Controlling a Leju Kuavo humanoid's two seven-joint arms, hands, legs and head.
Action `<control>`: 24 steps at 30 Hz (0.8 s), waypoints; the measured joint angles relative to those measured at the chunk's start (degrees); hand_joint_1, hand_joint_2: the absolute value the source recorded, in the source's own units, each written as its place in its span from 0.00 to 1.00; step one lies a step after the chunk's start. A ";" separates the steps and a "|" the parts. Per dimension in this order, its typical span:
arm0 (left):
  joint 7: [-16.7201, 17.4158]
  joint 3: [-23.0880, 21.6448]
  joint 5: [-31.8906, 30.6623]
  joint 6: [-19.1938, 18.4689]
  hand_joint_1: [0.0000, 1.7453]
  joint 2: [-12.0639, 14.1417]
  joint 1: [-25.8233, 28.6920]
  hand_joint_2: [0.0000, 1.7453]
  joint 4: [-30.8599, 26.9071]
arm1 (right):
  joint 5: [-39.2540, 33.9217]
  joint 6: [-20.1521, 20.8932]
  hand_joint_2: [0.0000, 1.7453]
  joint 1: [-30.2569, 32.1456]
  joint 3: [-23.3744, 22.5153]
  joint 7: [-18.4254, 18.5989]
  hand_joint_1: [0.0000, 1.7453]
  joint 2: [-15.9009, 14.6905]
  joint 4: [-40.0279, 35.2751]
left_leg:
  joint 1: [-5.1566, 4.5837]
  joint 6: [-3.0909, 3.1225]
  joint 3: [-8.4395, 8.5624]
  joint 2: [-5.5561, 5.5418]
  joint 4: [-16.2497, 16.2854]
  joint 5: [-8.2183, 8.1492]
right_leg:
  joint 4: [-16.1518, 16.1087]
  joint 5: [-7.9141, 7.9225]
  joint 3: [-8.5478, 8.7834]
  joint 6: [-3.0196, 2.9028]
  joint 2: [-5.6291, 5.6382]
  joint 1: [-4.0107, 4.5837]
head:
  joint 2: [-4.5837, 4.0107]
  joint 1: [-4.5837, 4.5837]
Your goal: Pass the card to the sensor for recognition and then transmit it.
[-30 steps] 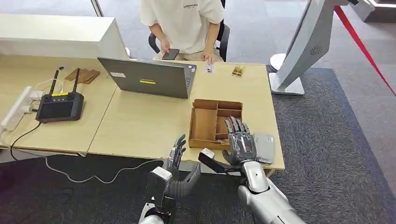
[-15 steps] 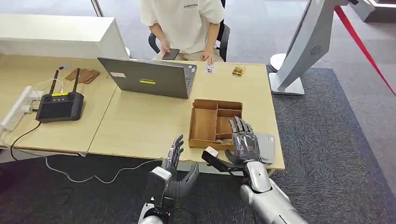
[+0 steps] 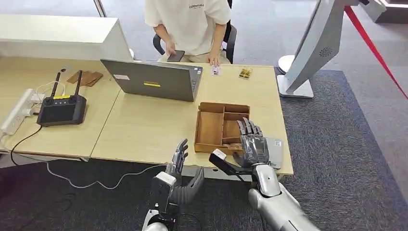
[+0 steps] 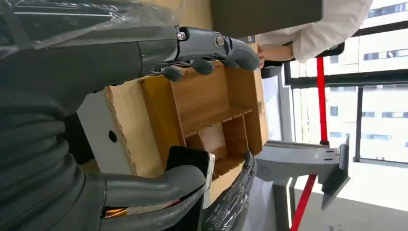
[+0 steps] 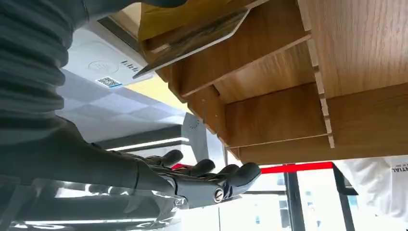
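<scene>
Card position: the card [image 5: 192,39] is seen in the right wrist view, tilted at the wooden tray [image 3: 222,105], near the wall that faces the sensor [image 3: 274,153]
Card axis: its long axis is judged to run from the tray compartment out toward the sensor, with the free corner pointed that way
Direction from hand: the card is placed just beside the thumb side of the right hand [image 3: 252,147], which is poised over the tray's near corner and the sensor's edge
Right hand state: fingers are extended and spread; whether the card is pinched cannot be told
Left hand state: the left hand [image 3: 180,161] is held spread, empty, below the table [image 3: 144,130] edge
Nearer hand: the right hand, by far
</scene>
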 joint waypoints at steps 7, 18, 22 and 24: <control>-0.13 0.00 0.11 0.24 0.00 -0.02 0.00 1.00 0.00 | -0.50 -0.02 1.00 0.00 0.00 -0.11 0.00 -0.15 0.00 | 0.00 0.00 0.00 0.00 0.00 0.00 | 0.00 0.00 0.00 0.00 0.00 0.00 | 0.00 0.00; -0.13 -0.02 0.20 0.20 0.00 -0.02 0.00 1.00 0.02 | -0.63 0.02 1.00 0.00 0.00 -0.11 0.00 -0.22 0.02 | 0.00 0.00 0.00 0.00 0.00 0.00 | 0.00 0.00 0.00 0.00 0.00 0.00 | 0.00 0.00; -0.13 -0.02 0.26 0.11 0.00 -0.02 -0.01 1.00 0.02 | -0.77 0.02 1.00 0.01 0.00 -0.11 0.00 -0.24 0.02 | 0.00 0.00 0.00 0.00 0.00 0.00 | 0.00 0.00 -0.01 0.00 0.00 0.00 | 0.00 -0.02; -0.13 -0.02 0.35 0.11 0.00 -0.02 0.00 1.00 0.02 | -0.83 0.02 1.00 0.01 0.00 -0.11 0.94 -0.24 0.02 | 0.00 0.00 0.00 0.00 0.00 0.00 | 0.00 0.00 -0.01 0.00 0.00 0.00 | 0.00 0.00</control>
